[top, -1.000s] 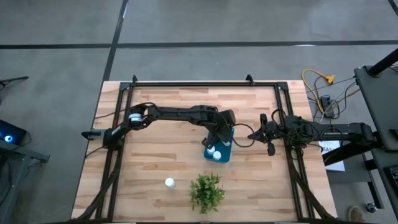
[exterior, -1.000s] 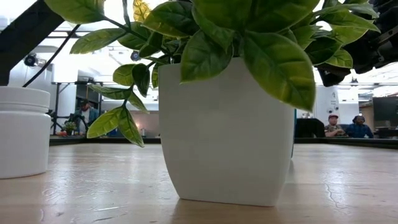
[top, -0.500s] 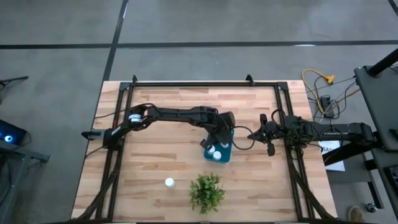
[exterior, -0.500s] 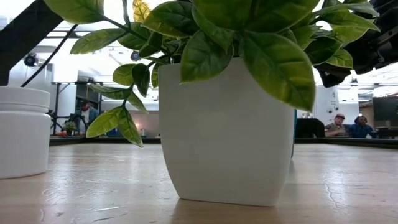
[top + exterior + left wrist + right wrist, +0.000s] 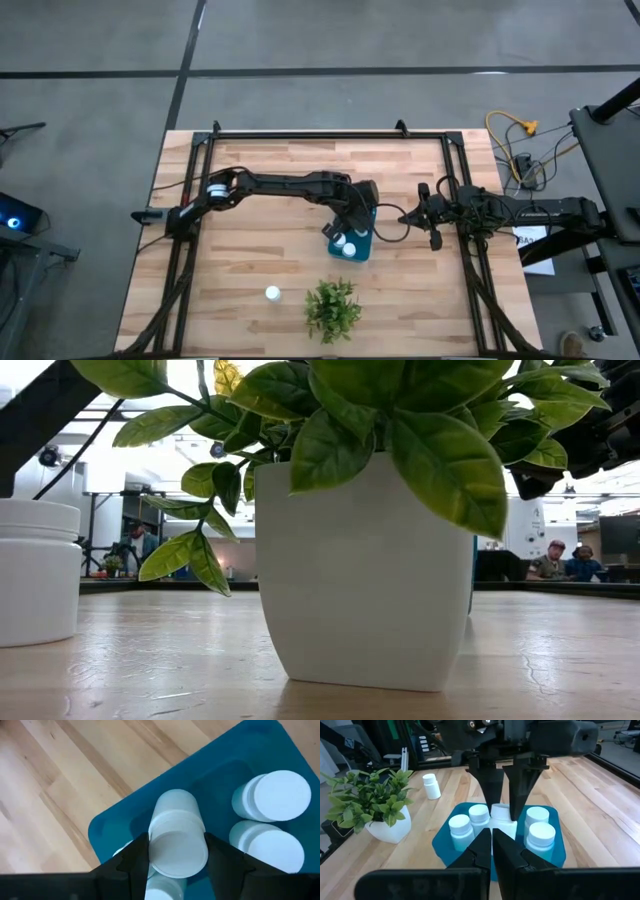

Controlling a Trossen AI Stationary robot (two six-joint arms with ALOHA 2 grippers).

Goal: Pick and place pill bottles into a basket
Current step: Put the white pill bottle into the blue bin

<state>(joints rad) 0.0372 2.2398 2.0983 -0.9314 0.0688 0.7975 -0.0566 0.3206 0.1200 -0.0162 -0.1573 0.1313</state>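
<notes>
Over the basket (image 5: 358, 236), mid-table, the left gripper (image 5: 176, 851) clamps 1 pill bottle (image 5: 177, 841) by its cap, cap toward the wrist camera, long axis roughly upright, hanging just above the basket floor, maybe touching, can't tell. The held bottle sits between 4 bottles already in: 2 on one side (image 5: 536, 818), 2 on the other (image 5: 478, 815). In the high view the left gripper (image 5: 350, 222) is over the basket's 11 o'clock part. 1 loose bottle (image 5: 272, 293) stands on the table (image 5: 260, 250) at 8 o'clock from the basket, just beside the plant (image 5: 332, 308) at its 9 o'clock; the left arm is clearly nearer to it.

The right gripper (image 5: 492, 851) has fingers pressed together, empty, parked at 3 o'clock of the basket, pointing at it.

Judgement: release comes next, straight down; then reach toward 8 o'clock for the loose bottle.

Versus 1 second ago: the left gripper sits slightly nearer the basket's 9 o'clock edge; right arm unmoved, loose bottle unmoved.
</notes>
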